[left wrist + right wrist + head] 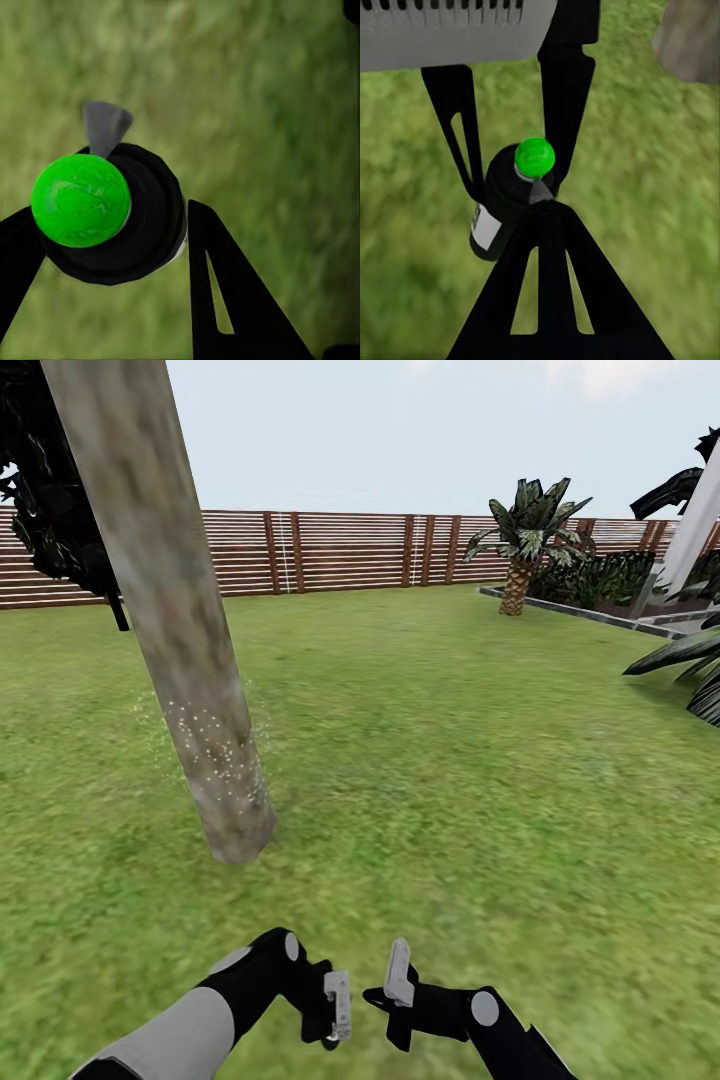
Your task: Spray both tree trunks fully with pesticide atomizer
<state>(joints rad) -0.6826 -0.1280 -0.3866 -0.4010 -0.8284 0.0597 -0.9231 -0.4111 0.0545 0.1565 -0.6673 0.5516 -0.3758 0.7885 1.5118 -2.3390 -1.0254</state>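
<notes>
Nearest the robot, low over the grass lawn (430, 780), the 2 grippers face each other. The left gripper (112, 255) has its 2 black fingers (225, 300) pressed against the sides of the pesticide atomizer (120, 217), a black bottle with a bright green round cap and a small grey nozzle; the left wrist view looks straight down on the cap with blurred grass beneath. In the right wrist view the same bottle (506, 202) hangs between the left gripper's fingers, its white label on the side, green cap uppermost, with the grey body of the left arm above it. The right gripper (385, 1000) sits just beside the left gripper (335, 1020); its 2 black fingers are closed together in its own view, touching or overlapping the bottle's nozzle side. Beyond the grippers and to their left stands 1 tree trunk (170, 610), thick, mottled grey-beige, leaning in the head view, with pale specks scattered over its lower part just above the grass. Farther off, right of the trunk, a small palm (525, 540) stands by a grey-edged planting bed (600, 610). Behind everything runs the brown slatted wooden fence (340, 550) under a pale sky.
</notes>
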